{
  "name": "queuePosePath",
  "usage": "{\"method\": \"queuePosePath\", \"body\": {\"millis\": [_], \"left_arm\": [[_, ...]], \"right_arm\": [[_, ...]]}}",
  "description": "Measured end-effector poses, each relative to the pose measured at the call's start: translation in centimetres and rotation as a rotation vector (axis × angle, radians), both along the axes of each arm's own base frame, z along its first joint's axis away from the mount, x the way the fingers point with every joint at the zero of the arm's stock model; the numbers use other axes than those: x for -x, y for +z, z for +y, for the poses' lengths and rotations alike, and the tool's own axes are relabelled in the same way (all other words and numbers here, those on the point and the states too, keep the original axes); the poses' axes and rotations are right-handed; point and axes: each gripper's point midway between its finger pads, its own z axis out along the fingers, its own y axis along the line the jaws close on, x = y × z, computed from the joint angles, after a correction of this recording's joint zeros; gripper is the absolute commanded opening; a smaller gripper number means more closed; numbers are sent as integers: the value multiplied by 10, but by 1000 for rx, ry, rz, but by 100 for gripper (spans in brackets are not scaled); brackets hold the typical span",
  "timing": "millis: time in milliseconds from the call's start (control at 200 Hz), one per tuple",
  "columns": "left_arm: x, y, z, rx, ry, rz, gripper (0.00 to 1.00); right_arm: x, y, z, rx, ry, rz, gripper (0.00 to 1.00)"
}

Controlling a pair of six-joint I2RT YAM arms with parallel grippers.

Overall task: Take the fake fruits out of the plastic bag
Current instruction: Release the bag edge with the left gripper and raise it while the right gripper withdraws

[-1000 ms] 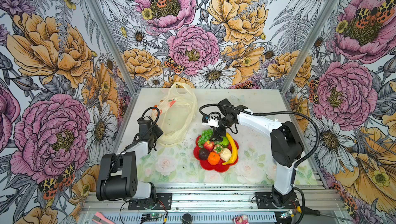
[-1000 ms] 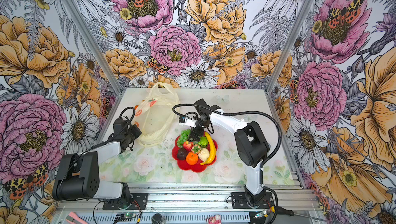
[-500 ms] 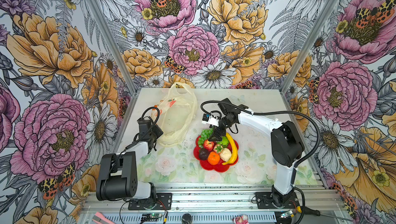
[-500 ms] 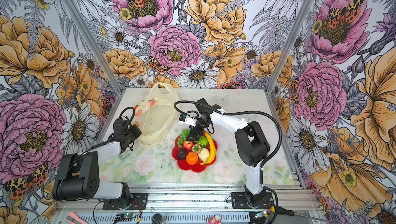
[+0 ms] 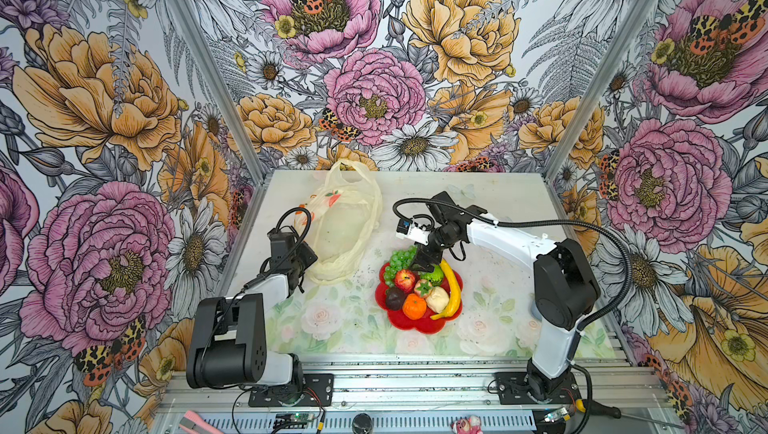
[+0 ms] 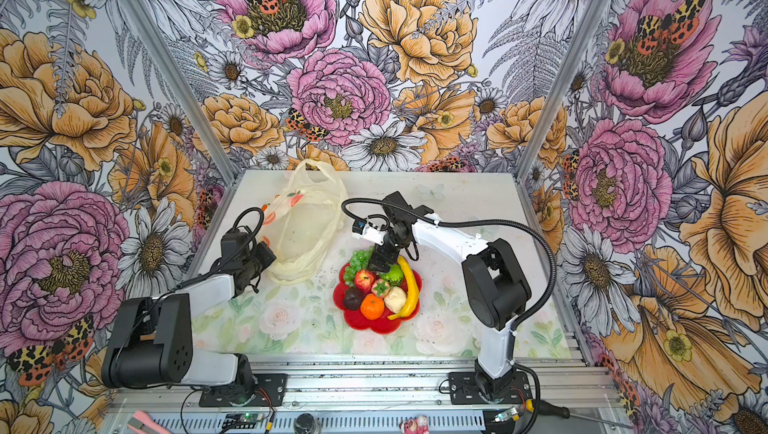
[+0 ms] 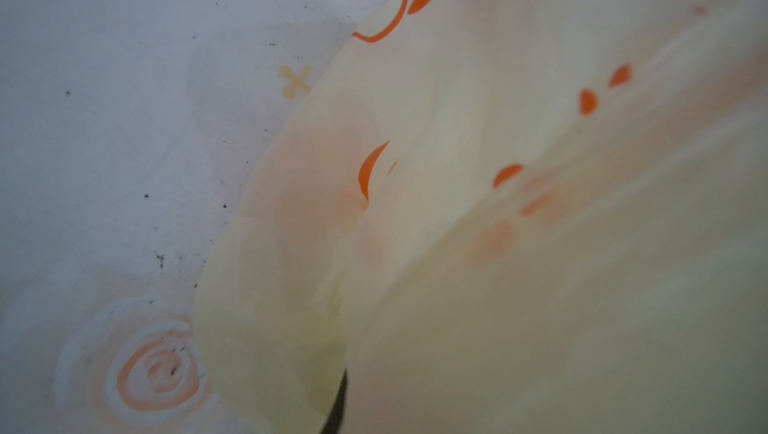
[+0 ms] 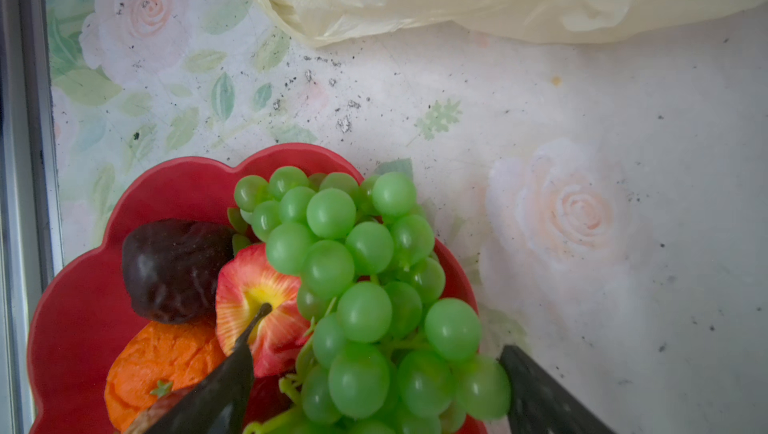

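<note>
**A:** Where do the fruits stand?

**B:** Every fruit I can see is on the red plate (image 5: 415, 325), mid-counter (image 5: 507, 212): grapes (image 5: 398, 259), apple (image 5: 405, 279), plum (image 5: 394, 298), orange (image 5: 414, 306), banana (image 5: 452, 286) and a few more. The bag (image 5: 345, 224) lies slack just beside the plate, on the left arm's side. Nothing coloured shows through its film, so I judge it empty, though its folds could hide a small piece.

**A:** And the claws?

**B:** The right claw (image 8: 384, 330) is wide open over the grapes, one jaw above the apple and the other out past the plate's rim. The bunch rests on the plate with part of it hanging over that rim, and nothing is gripped. The left claw (image 5: 306, 262) is closed. In its wrist view bag film crowds right up to the dark tip, so it looks to be pinching the bag's near edge.

**A:** So which step is this?

**B:** The release of the grapes, probably the last fruit.

**A:** What does the next move call for?

**B:** A straight lift of the right claw, so neither jaw snags the stems or tips the overhanging bunch onto the counter. After that, a look into the bag for leftovers, and the left claw can let go.
</note>
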Motion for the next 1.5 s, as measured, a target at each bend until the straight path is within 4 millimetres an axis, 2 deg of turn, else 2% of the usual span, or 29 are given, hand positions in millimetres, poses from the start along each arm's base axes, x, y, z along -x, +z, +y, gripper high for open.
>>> {"method": "queuePosePath", "body": {"millis": [155,315,425,520,616,706,826,966,1086,1191,1241,1351,1416,1501], "left_arm": [[-2,3,-9,-16,-25,13,4],[-16,14,-25,-29,-78,18,4],[-36,26,-44,-44,-137,24,4],[-58,41,-66,-63,-210,21,4],[-84,58,-97,-82,-313,14,4],[-108,74,-129,-107,-419,5,4],[-141,91,-171,-141,-549,-11,6],[-177,96,-213,-174,-683,-12,8],[-205,92,-234,-193,-762,-12,10],[-226,86,-241,-221,-797,-9,19],[-233,82,-242,-238,-808,-5,35],[-240,73,-239,-266,-795,15,62],[-244,74,-234,-294,-775,20,76],[-246,80,-228,-343,-741,21,93]], "right_arm": [[-4,17,-3,-44,-58,-30,94],[-10,42,-11,-107,-175,-67,89],[-16,71,-30,-174,-327,-116,89],[-19,97,-53,-247,-475,-157,72],[-22,113,-76,-320,-622,-159,77],[-25,112,-103,-370,-782,-125,79],[-17,94,-134,-404,-958,-68,81],[1,82,-148,-443,-1082,-15,81],[11,79,-155,-494,-1166,33,82],[19,72,-160,-525,-1225,73,87],[23,67,-163,-531,-1251,91,88],[25,56,-169,-526,-1292,116,90],[25,51,-175,-520,-1319,120,99],[24,49,-184,-520,-1353,111,99]]}}
